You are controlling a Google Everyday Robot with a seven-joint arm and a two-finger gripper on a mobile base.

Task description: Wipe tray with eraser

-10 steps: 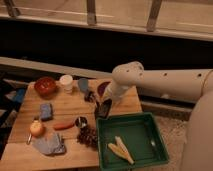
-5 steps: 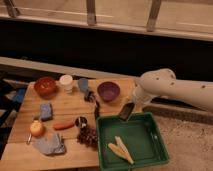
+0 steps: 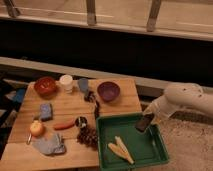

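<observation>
A big green plastic tray [image 3: 150, 156] with raised sides sits at the right front corner of a light wooden table [image 3: 120, 106]. Two pale yellow corn pieces [image 3: 121, 149] lie inside the tray, near its middle and front.

The robot's white arm [image 3: 182, 101] reaches in from the right side. Its gripper [image 3: 145, 121] hangs over the back right part of the tray. The gripper is clamped on a small dark brown-black block, the eraser [image 3: 144, 123]. The eraser is tilted and is near the back wall. It is not clear how high it is held or whether it touches the tray floor.

On the table behind the tray is a round purple bowl [image 3: 108, 91]. To the left of it are a small grey-blue cup [image 3: 83, 84], a white cup [image 3: 66, 81] and a round red-orange bowl [image 3: 45, 85]. A thin black stick [image 3: 96, 108] lies between the purple bowl and the tray. A blue block [image 3: 46, 111] lies on the left part of the table. Near the front left are a round yellow-orange fruit [image 3: 36, 128], a long red pepper [image 3: 63, 125] and a crumpled grey-blue cloth [image 3: 48, 144]. A dark bunch of grapes [image 3: 88, 136] sits just beside the left wall of the tray. A small dark round thing [image 3: 81, 121] is just behind the grapes.
</observation>
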